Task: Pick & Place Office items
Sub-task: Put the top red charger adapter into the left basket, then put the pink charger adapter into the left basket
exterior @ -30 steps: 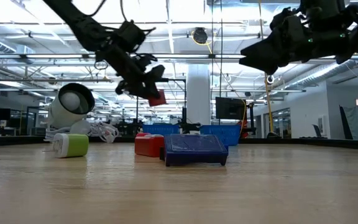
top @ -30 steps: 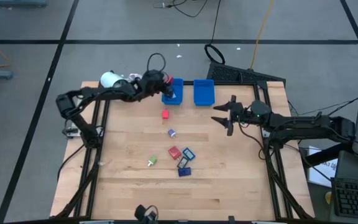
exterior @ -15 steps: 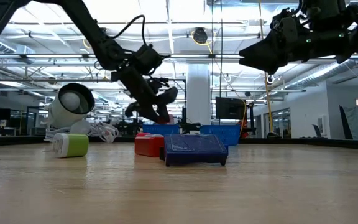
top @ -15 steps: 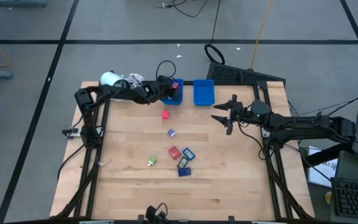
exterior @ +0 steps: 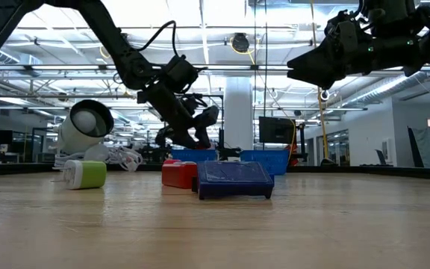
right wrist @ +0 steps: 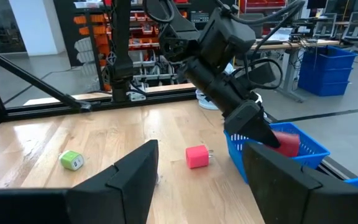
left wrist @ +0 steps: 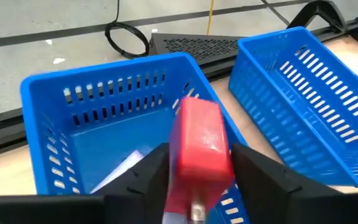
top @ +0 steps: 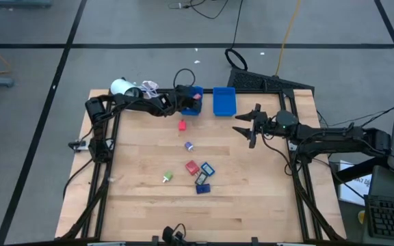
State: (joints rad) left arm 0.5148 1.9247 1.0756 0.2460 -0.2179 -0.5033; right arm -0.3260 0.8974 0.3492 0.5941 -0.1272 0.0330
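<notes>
High view: the left gripper [top: 192,100] hangs over the left blue bin [top: 189,109], a red block [left wrist: 197,146] sitting between its fingers, which look slightly parted, so release seems under way; this item is nearly placed; something pale lies in the bin beneath it. Six small items [top: 197,174], red, blue and green, lie on the table [top: 252,198] in front of it. The right gripper [top: 247,127] waits apart, fingers open and empty.

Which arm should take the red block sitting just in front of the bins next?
Probably the left. The left gripper is over the left blue bin with a red item between its fingers, just behind the red block. The right gripper hovers open, farther off.
</notes>
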